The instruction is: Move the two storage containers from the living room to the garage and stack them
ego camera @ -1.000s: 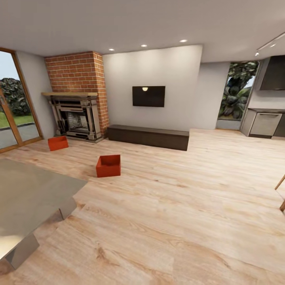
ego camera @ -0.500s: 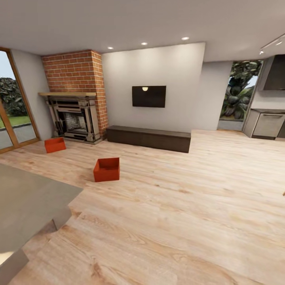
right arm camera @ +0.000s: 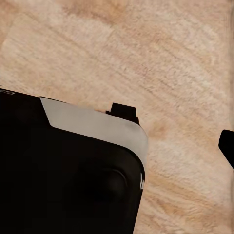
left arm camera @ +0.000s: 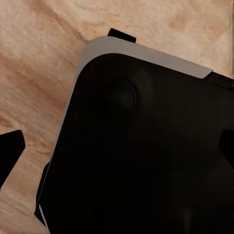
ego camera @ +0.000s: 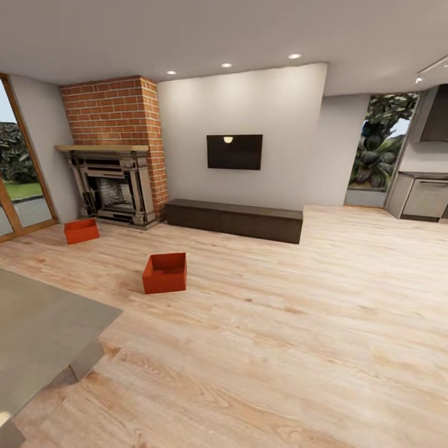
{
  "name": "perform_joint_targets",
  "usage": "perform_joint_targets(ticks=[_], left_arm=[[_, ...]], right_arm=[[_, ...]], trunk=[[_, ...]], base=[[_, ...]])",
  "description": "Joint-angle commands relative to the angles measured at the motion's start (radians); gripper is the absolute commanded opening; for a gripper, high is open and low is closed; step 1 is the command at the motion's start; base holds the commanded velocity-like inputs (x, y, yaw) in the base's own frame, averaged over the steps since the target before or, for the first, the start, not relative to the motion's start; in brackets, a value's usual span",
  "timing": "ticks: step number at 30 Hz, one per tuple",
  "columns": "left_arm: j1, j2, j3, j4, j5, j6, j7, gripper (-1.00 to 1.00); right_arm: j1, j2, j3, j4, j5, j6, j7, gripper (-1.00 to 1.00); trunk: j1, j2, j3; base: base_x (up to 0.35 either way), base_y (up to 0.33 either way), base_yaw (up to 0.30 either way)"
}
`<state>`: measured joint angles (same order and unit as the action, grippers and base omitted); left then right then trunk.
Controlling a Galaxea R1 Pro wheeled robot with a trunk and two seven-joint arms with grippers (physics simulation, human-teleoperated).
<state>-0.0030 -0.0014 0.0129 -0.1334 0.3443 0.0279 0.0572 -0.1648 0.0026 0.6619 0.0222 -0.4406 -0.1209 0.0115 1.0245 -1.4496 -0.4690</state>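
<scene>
Since a second ago the whole head view has spread outward: fireplace and both bins sit further left in it, the right window further right, which reads as my driving forward, not the things moving. In the wrist views each gripper shows as a dark fingertip at the picture's edge, left gripper [left arm camera: 9, 151] and right gripper [right arm camera: 227, 145], above the robot's black base [left arm camera: 146, 146] and the wood floor [right arm camera: 146, 58]; I cannot tell whether either is apart or together. In the head view the nearer bin [ego camera: 165, 272] stands upright on the wood floor at about eleven o'clock, and the farther bin [ego camera: 81, 231] sits beyond it, just before the fireplace [ego camera: 115, 186]. Both are empty, likely light, stiff plastic; the open rim looks the best hold.
</scene>
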Motion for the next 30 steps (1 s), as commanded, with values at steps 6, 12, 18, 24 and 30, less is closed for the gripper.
perform_joint_targets(ticks=[6,12,18,24,30], left_arm=[[0.000,0.000,0.001,-0.002,0.004,0.003,0.003,1.00],[0.000,0.000,0.001,-0.002,0.004,0.003,0.003,1.00],[0.000,0.000,0.001,-0.002,0.004,0.003,0.003,1.00],[0.000,0.000,0.001,-0.002,0.004,0.004,0.003,1.00],[0.000,0.000,0.001,-0.002,0.004,0.004,0.003,1.00]], right_arm=[[-0.001,0.000,0.008,0.002,-0.009,-0.006,0.001,1.00],[-0.001,0.000,0.008,0.002,-0.009,-0.007,0.001,1.00],[-0.001,0.000,0.009,0.002,-0.008,-0.010,0.002,1.00],[-0.001,0.000,0.010,0.002,-0.007,-0.008,0.002,1.00],[-0.001,0.000,0.010,0.002,-0.008,-0.006,0.002,1.00]], trunk=[[0.001,0.000,-0.001],[0.001,0.000,-0.001],[0.001,0.000,-0.001],[0.001,0.000,-0.001],[0.001,0.000,-0.001]], base=[[0.321,0.000,0.000],[0.321,0.000,0.000],[0.321,0.000,0.000],[0.321,0.000,0.000],[0.321,0.000,0.000]])
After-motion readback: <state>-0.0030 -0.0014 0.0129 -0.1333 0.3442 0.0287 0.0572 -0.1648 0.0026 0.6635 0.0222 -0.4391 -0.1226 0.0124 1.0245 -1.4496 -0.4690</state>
